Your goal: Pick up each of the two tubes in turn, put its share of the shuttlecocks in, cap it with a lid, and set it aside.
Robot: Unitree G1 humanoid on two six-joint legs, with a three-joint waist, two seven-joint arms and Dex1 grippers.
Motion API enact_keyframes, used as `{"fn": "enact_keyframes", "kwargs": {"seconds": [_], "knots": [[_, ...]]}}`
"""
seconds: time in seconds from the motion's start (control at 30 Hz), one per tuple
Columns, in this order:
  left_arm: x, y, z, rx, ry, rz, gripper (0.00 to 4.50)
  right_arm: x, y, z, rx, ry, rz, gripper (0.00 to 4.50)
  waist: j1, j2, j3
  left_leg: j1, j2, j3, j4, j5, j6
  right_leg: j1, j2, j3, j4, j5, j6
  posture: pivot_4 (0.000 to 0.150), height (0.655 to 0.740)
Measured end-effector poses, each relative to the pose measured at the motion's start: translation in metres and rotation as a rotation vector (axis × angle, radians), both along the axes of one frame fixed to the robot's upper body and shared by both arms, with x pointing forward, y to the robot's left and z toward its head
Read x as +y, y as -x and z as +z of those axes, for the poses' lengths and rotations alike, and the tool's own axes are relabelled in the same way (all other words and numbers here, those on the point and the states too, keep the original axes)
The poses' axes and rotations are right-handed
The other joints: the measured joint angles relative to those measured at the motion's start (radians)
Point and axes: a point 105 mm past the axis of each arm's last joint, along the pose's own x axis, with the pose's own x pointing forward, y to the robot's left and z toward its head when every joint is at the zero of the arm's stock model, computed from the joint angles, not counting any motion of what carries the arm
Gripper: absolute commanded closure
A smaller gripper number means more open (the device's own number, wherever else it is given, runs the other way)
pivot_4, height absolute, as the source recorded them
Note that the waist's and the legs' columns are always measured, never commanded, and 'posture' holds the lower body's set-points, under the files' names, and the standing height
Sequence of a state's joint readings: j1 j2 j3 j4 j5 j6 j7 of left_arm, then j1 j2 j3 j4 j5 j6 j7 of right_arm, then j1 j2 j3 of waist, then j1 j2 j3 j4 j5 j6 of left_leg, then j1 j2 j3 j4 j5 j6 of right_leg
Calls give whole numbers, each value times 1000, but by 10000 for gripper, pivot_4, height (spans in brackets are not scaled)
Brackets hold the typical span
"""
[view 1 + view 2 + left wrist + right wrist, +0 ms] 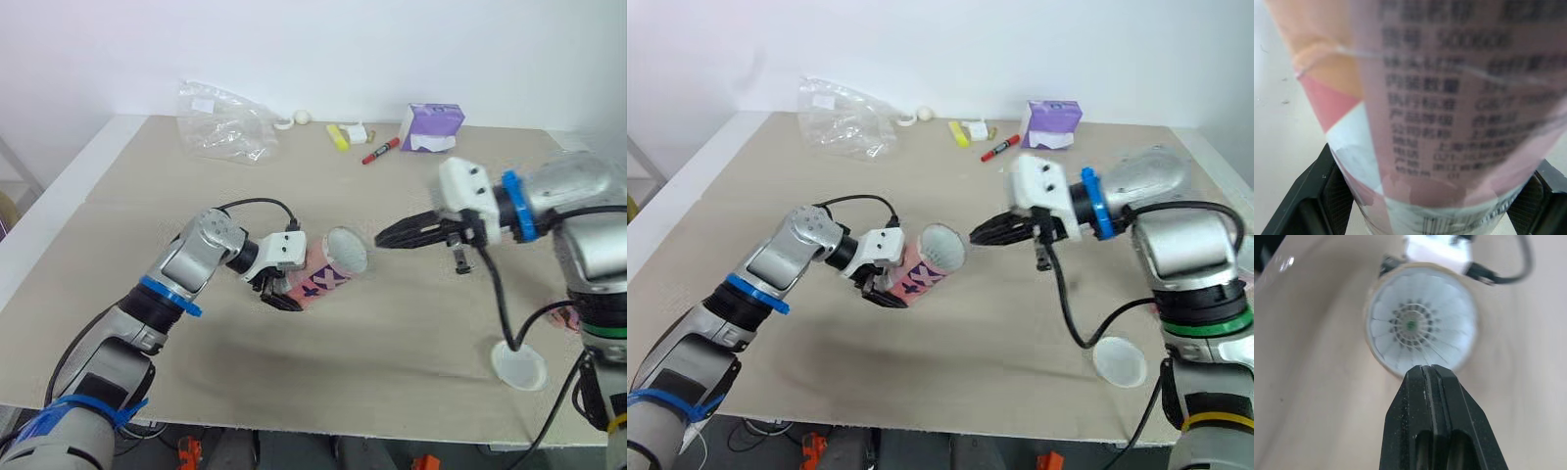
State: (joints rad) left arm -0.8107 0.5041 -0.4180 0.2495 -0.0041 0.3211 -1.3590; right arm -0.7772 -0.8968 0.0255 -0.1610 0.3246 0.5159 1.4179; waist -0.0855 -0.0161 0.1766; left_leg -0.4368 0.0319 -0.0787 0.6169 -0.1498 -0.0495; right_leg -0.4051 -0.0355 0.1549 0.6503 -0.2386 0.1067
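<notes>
- Nearest the front edge of the worktop (392, 352), on the robot's right side, a white lid (519, 367) lies flat, well apart from everything else.
- The left hand (277, 292) is clamped on a pink patterned tube (323, 277) at about the middle of the worktop. In the left wrist view the tube's printed wall sits between the two black fingers (1308, 196), one on each side.
- The tube is tilted, with its open mouth raised and turned toward the robot's right. I cannot tell whether its lower end touches the worktop.
- A white shuttlecock (1413, 325) sits inside the tube, its feathers facing the mouth.
- The right hand (384, 236) is squeezed together with nothing between its fingers. Its tips point at the tube's mouth from just beside it, without touching.
- Along the back of the worktop are a crumpled clear plastic bag (223, 122), a yellow item (337, 137), a red marker (380, 151) and a purple box (431, 127).
</notes>
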Motion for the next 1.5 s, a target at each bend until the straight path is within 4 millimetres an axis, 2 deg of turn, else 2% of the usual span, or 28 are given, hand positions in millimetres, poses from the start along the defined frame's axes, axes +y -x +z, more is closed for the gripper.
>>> {"fn": "enact_keyframes", "kwargs": {"seconds": [0.1,0.33,0.53,0.63,0.73,0.8,0.83,0.87,0.9,0.93,0.97,1.03,1.1,1.13,1.17,1.37,1.5], "knots": [[3,-1,-5,1,121,42,7008,-16,0,-4,20,-66,-96,44509,4,0,0,-1,0,1,0,0,0,0,-1,0,0,0,0,1500,7400],[-2,3,-14,3,320,105,7008,-16,16,-23,106,-106,-118,44509,10,-1,1,-3,-1,1,0,0,0,-1,-2,0,-1,-1,2,1500,7400],[-33,25,-27,62,500,88,7008,-35,30,-57,209,-58,-199,44509,25,-2,1,-5,-2,1,-1,-2,-3,-1,-3,0,-3,-5,4,1500,7400],[-47,26,-23,50,565,92,7008,-46,33,-64,218,-38,-246,44509,31,-1,1,-3,-2,1,0,-2,-3,0,-3,0,-3,-5,4,1500,7400],[-57,28,-29,62,595,99,7008,-54,36,-70,228,-12,-275,44509,34,-2,1,-3,-2,2,1,-2,-3,0,-3,0,-3,-4,4,1500,7400],[-60,30,-34,69,602,106,7008,-63,40,-78,244,31,-302,38418,36,-2,1,-3,-3,2,0,-2,-3,0,-3,0,-3,-4,4,1500,7400],[-61,33,-36,54,611,100,7008,-83,47,-90,272,137,-343,34490,38,-1,1,-3,-3,2,0,-2,-3,0,-4,0,-3,-4,4,1500,7400],[-61,33,-36,51,611,97,7008,-89,49,-93,284,164,-357,30038,37,-1,1,-3,-3,3,0,-2,-3,0,-4,0,-3,-4,4,1500,7400],[-62,33,-36,48,609,94,7008,-91,50,-94,286,169,-361,30038,37,-1,1,-2,-3,3,0,-2,-3,0,-4,0,-3,-4,4,1500,7400],[-63,34,-36,41,604,85,7008,-95,53,-96,291,186,-363,23677,38,-1,0,-3,-3,3,0,-2,-3,0,-4,0,-3,-4,4,1500,7400],[-63,36,-38,37,600,78,7008,-99,55,-97,300,207,-368,21357,38,0,0,-2,-3,3,0,-2,-3,0,-5,0,-3,-4,4,1500,7400],[-64,37,-39,18,582,60,7008,-110,59,-98,322,251,-387,12032,38,0,0,-2,-3,4,1,-2,-3,0,-5,0,-3,-4,4,1500,7400],[-66,37,-39,5,568,41,7008,-122,63,-97,341,299,-401,7959,38,0,0,-2,-4,4,1,-2,-3,1,-6,0,-3,-4,4,1500,7400],[-67,37,-39,5,564,35,7008,-126,63,-96,337,309,-408,3135,38,0,0,-2,-4,4,1,-2,-4,1,-6,0,-4,-4,4,1500,7400],[-67,36,-39,5,562,33,7008,-128,63,-96,337,313,-410,294,38,0,0,-2,-4,4,1,-2,-4,1,-6,0,-4,-4,4,1500,7400],[-68,35,-38,-24,531,-10,7008,-152,66,-96,343,374,-430,38,38,0,0,-2,-4,4,1,-2,-4,1,-6,0,-4,-5,4,1500,7400],[-69,35,-39,-25,530,-14,7008,-165,74,-104,368,444,-420,38,38,0,0,-1,-4,4,1,-2,-4,2,-6,0,-4,-5,4,1500,7400]]}}
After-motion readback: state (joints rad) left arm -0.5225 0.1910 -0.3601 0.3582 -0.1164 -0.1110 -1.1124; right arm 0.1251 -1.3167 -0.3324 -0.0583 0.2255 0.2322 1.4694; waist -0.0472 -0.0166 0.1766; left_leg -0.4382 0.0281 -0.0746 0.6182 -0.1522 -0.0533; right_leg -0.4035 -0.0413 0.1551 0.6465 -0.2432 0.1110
